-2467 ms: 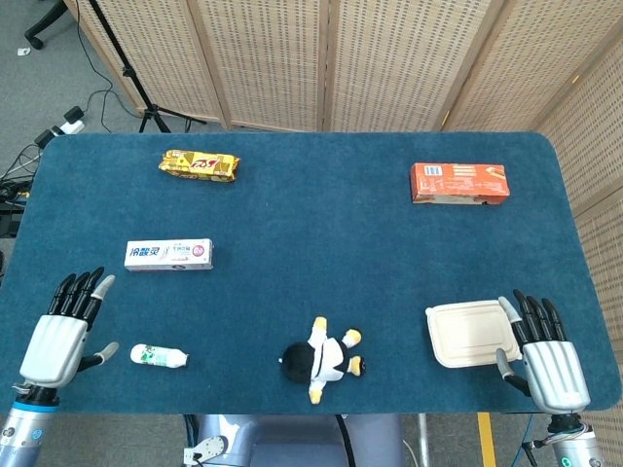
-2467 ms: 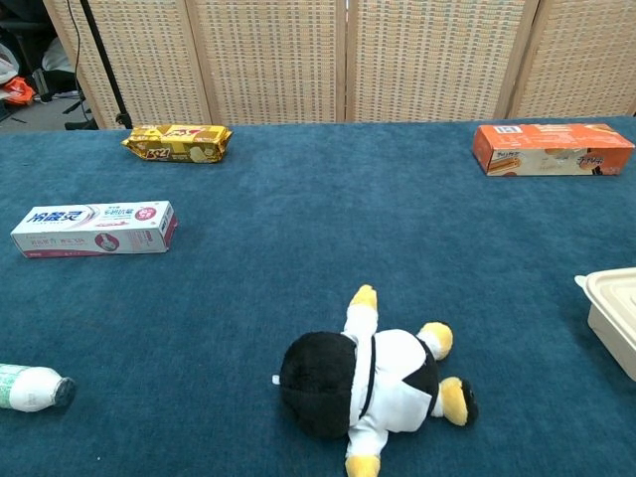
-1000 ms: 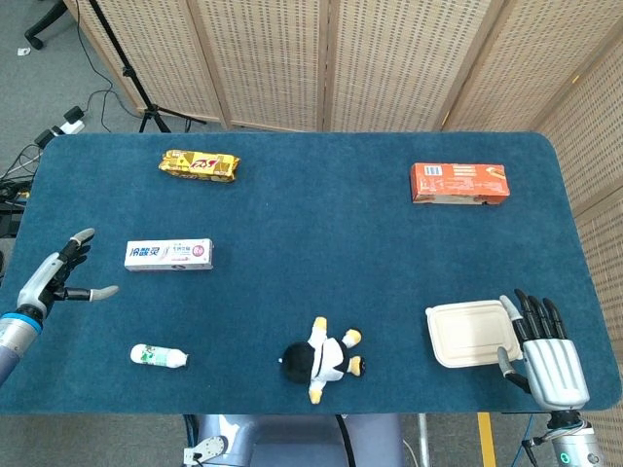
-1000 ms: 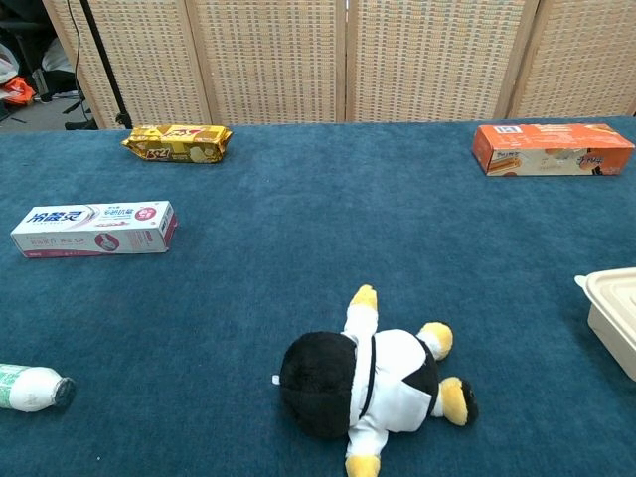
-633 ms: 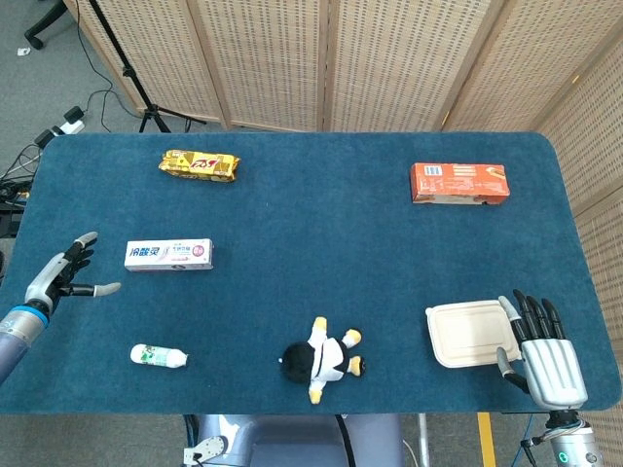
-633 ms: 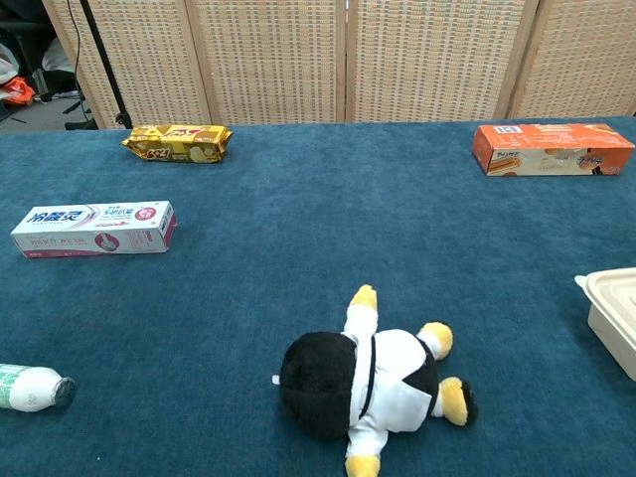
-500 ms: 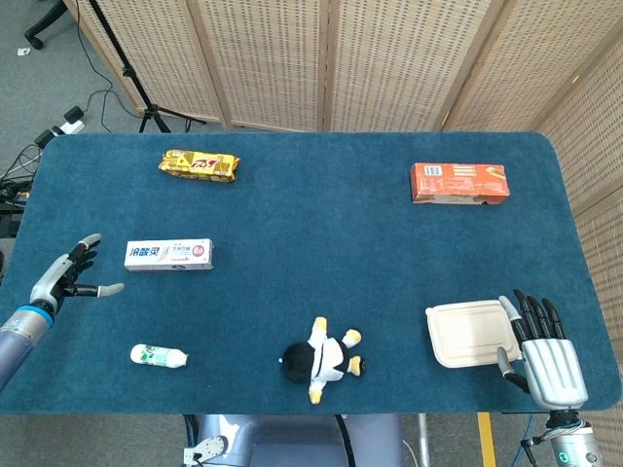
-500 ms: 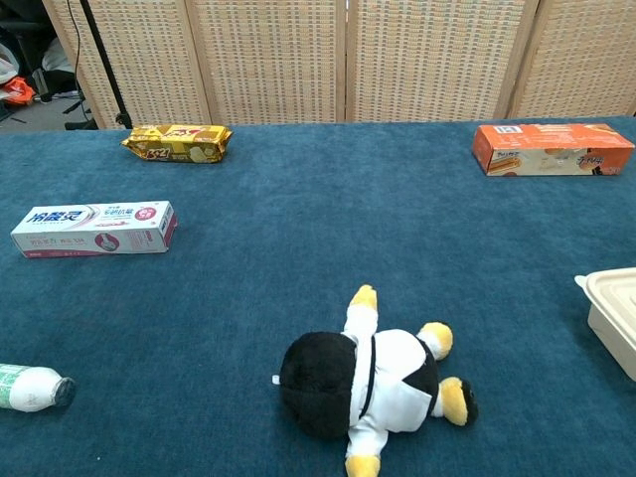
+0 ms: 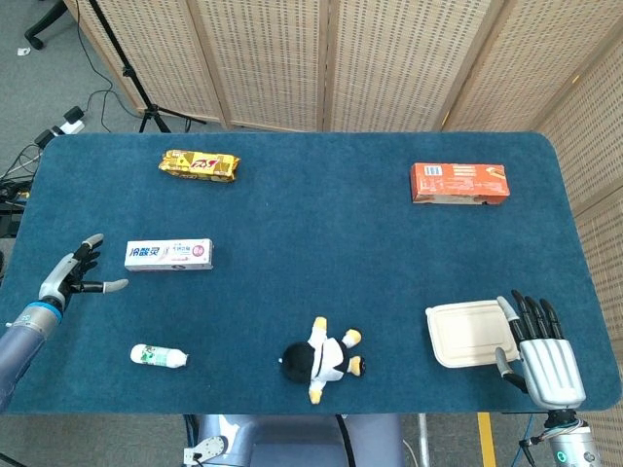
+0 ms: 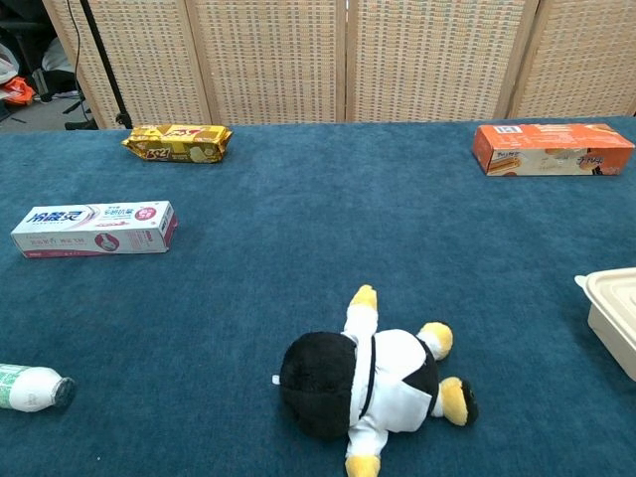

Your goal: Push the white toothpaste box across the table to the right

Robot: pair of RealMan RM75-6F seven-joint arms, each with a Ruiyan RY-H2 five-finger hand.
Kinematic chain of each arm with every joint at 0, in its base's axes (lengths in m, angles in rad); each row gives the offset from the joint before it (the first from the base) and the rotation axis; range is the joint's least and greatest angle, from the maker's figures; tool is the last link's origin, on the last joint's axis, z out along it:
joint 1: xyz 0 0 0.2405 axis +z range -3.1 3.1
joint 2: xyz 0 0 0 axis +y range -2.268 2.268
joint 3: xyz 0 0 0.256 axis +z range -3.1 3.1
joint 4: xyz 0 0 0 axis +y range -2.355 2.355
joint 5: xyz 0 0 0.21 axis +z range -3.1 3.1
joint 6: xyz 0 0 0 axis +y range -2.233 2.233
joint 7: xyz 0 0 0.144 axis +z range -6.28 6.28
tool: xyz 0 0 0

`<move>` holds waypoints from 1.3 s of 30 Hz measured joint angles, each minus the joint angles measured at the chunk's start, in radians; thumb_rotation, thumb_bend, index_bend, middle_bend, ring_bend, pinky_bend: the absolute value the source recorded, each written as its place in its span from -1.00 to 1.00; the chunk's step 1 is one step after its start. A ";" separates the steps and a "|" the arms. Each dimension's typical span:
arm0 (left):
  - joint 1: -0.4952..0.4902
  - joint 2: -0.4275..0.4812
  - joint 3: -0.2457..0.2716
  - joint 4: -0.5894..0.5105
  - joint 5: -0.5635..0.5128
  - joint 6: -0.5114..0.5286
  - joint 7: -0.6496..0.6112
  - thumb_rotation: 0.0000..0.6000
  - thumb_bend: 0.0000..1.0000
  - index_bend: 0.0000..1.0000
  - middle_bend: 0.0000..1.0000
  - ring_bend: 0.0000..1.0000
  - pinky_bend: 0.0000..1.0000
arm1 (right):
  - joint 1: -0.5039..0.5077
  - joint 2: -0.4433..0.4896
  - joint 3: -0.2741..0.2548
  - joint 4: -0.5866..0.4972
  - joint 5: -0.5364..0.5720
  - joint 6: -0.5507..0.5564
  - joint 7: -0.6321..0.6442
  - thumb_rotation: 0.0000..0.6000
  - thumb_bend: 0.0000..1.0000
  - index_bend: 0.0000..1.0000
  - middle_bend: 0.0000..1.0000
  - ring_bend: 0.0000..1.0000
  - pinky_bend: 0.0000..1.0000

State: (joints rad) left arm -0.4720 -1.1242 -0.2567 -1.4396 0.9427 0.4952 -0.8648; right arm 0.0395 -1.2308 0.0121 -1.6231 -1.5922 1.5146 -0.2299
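The cream rectangular plastic lidded container (image 9: 468, 335) lies closed near the desk's right front edge, so I cannot tell what is in it; my right hand (image 9: 539, 359) hovers just beside it, palm down, fingers spread and holding nothing. The small white plastic bottle with a green label (image 9: 159, 356) lies on its side near the left front edge.

The desk (image 9: 311, 233) is covered in dark blue carpet-like fabric. Behind it stand folding screens of woven cane in pale wooden frames (image 9: 321, 58), and a black stand and cables sit on the grey floor at the left.

The white rectangular cardboard toothpaste box (image 9: 168, 255) lies flat on the left side, printed with blue characters and a pink end; I cannot read them. My left hand (image 9: 72, 277) hovers just left of it, apart from it, fingers spread and empty. A yellow foil snack packet (image 9: 199, 165) lies at the far left, an orange cardboard box (image 9: 458, 183) at the far right, and a black-and-white plush penguin with yellow feet (image 9: 321, 360) near the front centre.
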 measured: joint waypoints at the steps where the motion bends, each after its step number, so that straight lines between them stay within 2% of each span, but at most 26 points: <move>1: 0.000 -0.007 -0.002 0.007 -0.004 -0.003 0.002 1.00 -1.00 -1.00 -1.00 -1.00 -1.00 | 0.000 0.000 0.000 0.000 0.000 0.000 0.000 1.00 0.04 -1.00 -1.00 -1.00 -0.99; 10: -0.011 -0.057 -0.026 0.066 -0.035 -0.056 0.007 1.00 -1.00 -1.00 -1.00 -1.00 -1.00 | 0.001 -0.004 0.000 0.003 0.002 -0.002 -0.005 1.00 0.03 -1.00 -1.00 -1.00 -0.99; 18: -0.020 -0.091 -0.035 0.081 -0.044 -0.063 0.043 1.00 -1.00 -1.00 -1.00 -1.00 -1.00 | 0.002 -0.006 -0.001 0.005 0.004 -0.006 -0.007 1.00 0.04 -1.00 -1.00 -1.00 -0.99; 39: -0.034 -0.131 -0.041 -0.060 -0.070 -0.024 0.152 1.00 -1.00 -1.00 -1.00 -1.00 -1.00 | 0.002 -0.008 -0.004 0.004 -0.002 -0.004 -0.010 1.00 0.04 -1.00 -1.00 -1.00 -0.99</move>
State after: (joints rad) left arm -0.5063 -1.2556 -0.2977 -1.4995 0.8728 0.4716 -0.7132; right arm 0.0414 -1.2383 0.0079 -1.6188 -1.5938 1.5106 -0.2399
